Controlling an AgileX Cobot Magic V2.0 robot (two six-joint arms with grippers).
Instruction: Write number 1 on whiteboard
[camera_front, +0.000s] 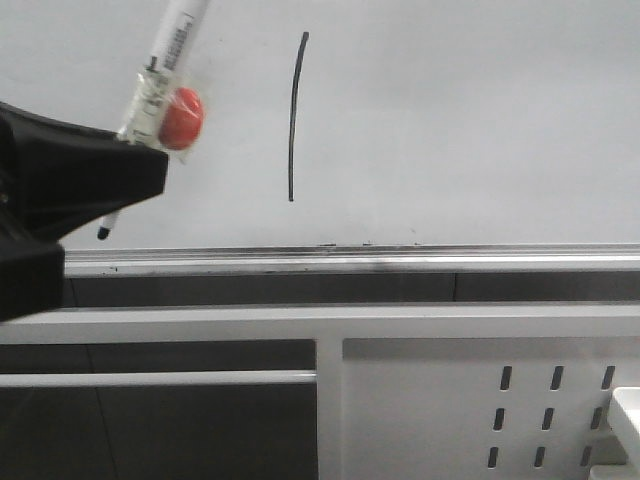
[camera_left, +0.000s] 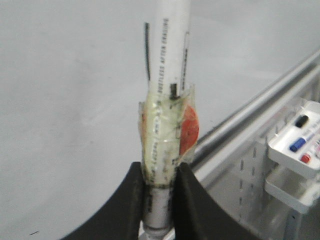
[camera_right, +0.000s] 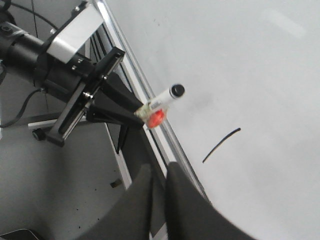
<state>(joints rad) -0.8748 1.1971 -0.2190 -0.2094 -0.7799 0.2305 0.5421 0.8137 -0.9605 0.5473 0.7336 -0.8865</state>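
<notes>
The number 1 is a thin dark, nearly vertical stroke on the whiteboard. To its left, my left gripper is shut on a white marker. A red piece is taped to the marker's barrel, and its dark tip points down, just above the rail. In the left wrist view the black fingers clamp the taped marker, with the stroke behind it. My right gripper is shut on nothing, well away from the stroke and the marker.
A silver tray rail runs along the board's lower edge. Below it stands a white perforated frame with slots. A small white tray holding spare markers hangs on that frame. The left arm reaches in beside the rail.
</notes>
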